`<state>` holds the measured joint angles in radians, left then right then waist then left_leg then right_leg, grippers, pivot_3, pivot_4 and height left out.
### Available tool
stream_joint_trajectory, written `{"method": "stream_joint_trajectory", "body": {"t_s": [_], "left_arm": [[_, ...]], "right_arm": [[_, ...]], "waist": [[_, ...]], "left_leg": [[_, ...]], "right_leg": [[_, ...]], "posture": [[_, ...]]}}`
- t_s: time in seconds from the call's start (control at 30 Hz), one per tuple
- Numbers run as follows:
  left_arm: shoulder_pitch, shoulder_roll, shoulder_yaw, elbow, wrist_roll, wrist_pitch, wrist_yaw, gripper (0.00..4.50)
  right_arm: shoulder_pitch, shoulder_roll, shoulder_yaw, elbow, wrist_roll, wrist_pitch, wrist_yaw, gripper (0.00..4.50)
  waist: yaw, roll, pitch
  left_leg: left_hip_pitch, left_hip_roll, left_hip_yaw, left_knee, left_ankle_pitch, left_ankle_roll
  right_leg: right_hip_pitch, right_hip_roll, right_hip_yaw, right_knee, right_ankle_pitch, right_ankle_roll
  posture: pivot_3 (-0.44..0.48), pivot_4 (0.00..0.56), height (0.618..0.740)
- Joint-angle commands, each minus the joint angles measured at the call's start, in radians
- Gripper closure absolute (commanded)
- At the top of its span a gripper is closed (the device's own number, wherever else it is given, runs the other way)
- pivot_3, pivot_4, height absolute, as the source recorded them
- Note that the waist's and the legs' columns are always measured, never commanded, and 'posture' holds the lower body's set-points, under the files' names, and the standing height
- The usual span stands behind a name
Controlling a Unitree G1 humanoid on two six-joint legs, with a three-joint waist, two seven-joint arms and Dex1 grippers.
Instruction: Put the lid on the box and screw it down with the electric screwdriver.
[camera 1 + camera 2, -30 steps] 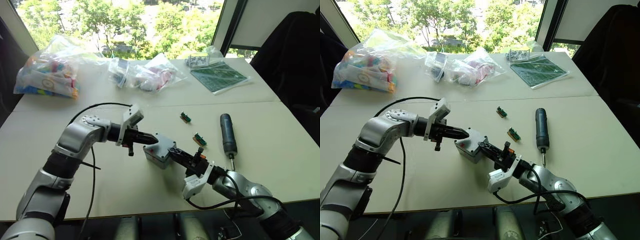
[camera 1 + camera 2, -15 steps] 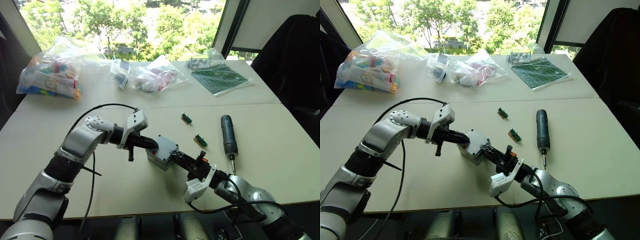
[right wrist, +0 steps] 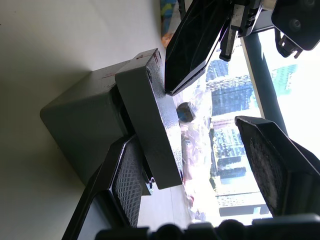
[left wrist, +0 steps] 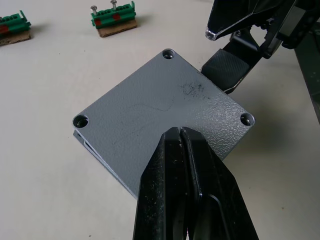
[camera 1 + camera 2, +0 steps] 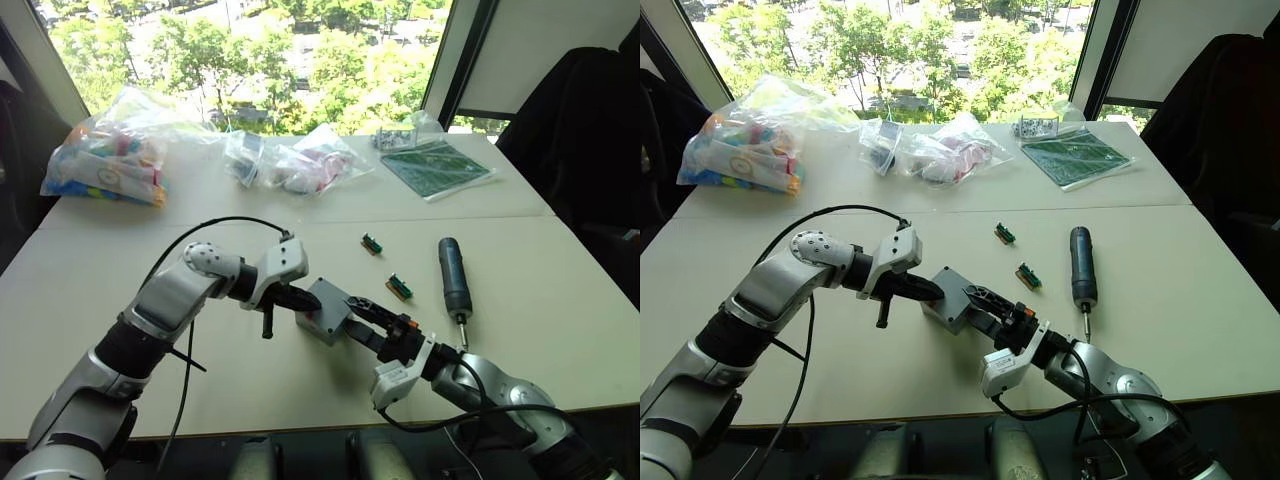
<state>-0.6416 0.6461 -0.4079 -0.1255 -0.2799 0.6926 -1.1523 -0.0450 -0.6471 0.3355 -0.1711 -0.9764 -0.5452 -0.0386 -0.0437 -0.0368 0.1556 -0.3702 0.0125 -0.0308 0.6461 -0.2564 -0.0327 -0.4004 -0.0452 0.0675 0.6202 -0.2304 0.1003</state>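
Centrally, the grey lid (image 4: 160, 120) sits on the box (image 3: 85, 120), its pebbled metal top showing recessed screw holes at the corners. Left gripper (image 4: 181, 131), fingers pressed together, rests its tips on the lid. Right gripper (image 5: 352, 305) is spread wide, one finger against the box's side. Beyond it, the electric screwdriver (image 5: 453, 277) lies on the pale table (image 5: 560, 270), with bagged parts (image 5: 105, 160) by the window.
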Motion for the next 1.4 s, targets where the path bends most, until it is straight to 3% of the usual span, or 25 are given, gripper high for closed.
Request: {"method": "stream_joint_trajectory", "body": {"t_s": [0.03, 0.87, 1.17, 1.4], "left_arm": [[0.031, 0.004, -0.075, 0.078, 0.079, 0.038, 0.030, 4.50], [0.053, -0.005, -0.079, 0.074, 0.089, 0.058, 0.059, 4.50], [0.058, -0.010, -0.078, 0.066, 0.087, 0.067, 0.067, 4.50], [0.056, -0.030, 0.017, 0.030, 0.002, 0.118, 0.073, 4.50]], "right_arm": [[0.008, -0.009, 0.003, 0.016, 0.007, 0.003, 0.024, 1.42], [-0.007, -0.093, -0.030, 0.031, 0.092, -0.090, 0.028, 1.42], [-0.046, -0.072, -0.036, 0.013, 0.133, -0.091, 0.088, 1.42], [-0.003, -0.097, -0.067, 0.012, 0.143, -0.116, 0.081, 1.42]], "waist": [[0.000, 0.000, -0.001], [0.001, 0.001, -0.003], [0.001, 0.002, -0.003], [0.000, 0.002, 0.000]], "left_leg": [[0.000, 0.000, 0.000, 0.000, 0.000, 0.000], [-0.002, -0.001, -0.002, 0.000, 0.000, 0.000], [-0.002, 0.000, -0.002, 0.000, -0.001, 0.000], [-0.003, 0.000, -0.002, -0.001, -0.001, 0.000]], "right_leg": [[0.000, 0.000, 0.000, 0.000, 0.000, 0.000], [0.003, -0.002, 0.000, -0.007, 0.000, 0.000], [0.002, -0.002, 0.000, -0.008, 0.000, 0.000], [0.001, -0.003, 0.000, -0.008, 0.000, 0.000]], "posture": [[0.000, 0.150, 0.740], [0.000, 0.150, 0.740], [0.000, 0.150, 0.740], [0.000, 0.150, 0.740]]}}
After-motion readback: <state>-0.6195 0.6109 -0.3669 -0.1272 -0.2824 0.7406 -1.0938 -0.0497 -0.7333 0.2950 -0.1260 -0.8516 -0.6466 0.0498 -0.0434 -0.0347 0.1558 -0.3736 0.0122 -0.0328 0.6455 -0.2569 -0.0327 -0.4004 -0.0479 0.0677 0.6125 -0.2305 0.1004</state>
